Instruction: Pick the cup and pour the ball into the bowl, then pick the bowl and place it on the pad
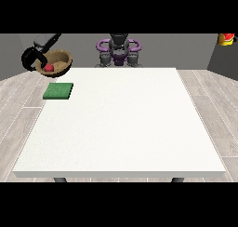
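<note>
A brown bowl [58, 61] hangs in the air beyond the table's far left corner, with a red ball [48, 68] inside it. The black hand at the view's left [31, 59] is curled round the bowl's left rim, on a grey forearm that comes down from the top left. The green pad [58, 91] lies flat on the white table [121, 128] near its far left corner, just below and in front of the bowl. The cup shows in part at the top right. The hand at the view's right is not seen.
The robot's torso [118, 51] stands behind the table's far edge at the middle. The red and yellow cup is in the air at the top right. Wooden floor surrounds the table.
</note>
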Available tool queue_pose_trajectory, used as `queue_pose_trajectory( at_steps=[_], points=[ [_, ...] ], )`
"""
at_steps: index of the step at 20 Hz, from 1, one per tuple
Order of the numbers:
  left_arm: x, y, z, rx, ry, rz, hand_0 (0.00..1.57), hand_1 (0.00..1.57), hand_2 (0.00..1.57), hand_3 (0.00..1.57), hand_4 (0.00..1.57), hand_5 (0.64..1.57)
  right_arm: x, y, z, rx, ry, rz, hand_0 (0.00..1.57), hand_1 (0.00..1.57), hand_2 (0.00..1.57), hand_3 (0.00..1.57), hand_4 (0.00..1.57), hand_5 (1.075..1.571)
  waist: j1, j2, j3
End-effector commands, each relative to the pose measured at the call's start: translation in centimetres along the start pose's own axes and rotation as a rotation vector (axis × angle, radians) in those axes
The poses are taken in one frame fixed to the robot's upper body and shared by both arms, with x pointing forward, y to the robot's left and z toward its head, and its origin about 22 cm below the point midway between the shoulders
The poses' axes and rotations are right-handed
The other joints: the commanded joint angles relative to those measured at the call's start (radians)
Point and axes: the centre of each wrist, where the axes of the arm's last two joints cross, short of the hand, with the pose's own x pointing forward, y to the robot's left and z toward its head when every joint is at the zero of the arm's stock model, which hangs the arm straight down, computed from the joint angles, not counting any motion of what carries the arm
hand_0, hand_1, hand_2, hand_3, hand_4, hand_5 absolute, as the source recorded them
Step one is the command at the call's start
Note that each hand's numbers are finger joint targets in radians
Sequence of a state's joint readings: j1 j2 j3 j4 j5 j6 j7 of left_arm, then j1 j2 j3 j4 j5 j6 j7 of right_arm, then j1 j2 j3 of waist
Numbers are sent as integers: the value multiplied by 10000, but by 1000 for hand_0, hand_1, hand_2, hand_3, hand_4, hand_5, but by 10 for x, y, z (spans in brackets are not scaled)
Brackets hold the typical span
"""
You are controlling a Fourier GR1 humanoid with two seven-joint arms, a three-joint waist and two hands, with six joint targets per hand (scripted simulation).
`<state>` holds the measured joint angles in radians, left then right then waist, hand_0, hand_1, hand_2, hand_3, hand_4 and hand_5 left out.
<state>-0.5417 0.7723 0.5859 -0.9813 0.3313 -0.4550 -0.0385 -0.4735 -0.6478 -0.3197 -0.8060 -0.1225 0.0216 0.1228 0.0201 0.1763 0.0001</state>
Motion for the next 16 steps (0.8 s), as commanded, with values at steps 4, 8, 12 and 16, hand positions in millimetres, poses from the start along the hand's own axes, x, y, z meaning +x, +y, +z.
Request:
queue_pose_trajectory(
  at_steps=[4,8,12,16],
  points=[
    [7,7,0,-100,-533,-2,0,0,0,0,1208,1553,-22,19,-4,147,135,-1006,1571,1571,1571,444,1060,1569,259,438,2],
    [11,5,-4,-368,-399,-41,0,0,0,0,1205,1555,-12,38,-11,-22,275,-1329,1571,1571,1571,537,1017,1571,380,434,0],
    [12,-5,-5,-404,-779,105,0,0,0,0,1199,1558,-12,8,-15,-502,134,-2388,1571,1571,1571,600,992,1571,549,656,9],
    [23,16,2,-173,-839,-211,0,0,0,0,1191,1561,-32,-3,-9,-1130,844,-1955,1571,1571,1571,1163,191,1557,440,689,2]
  ],
)
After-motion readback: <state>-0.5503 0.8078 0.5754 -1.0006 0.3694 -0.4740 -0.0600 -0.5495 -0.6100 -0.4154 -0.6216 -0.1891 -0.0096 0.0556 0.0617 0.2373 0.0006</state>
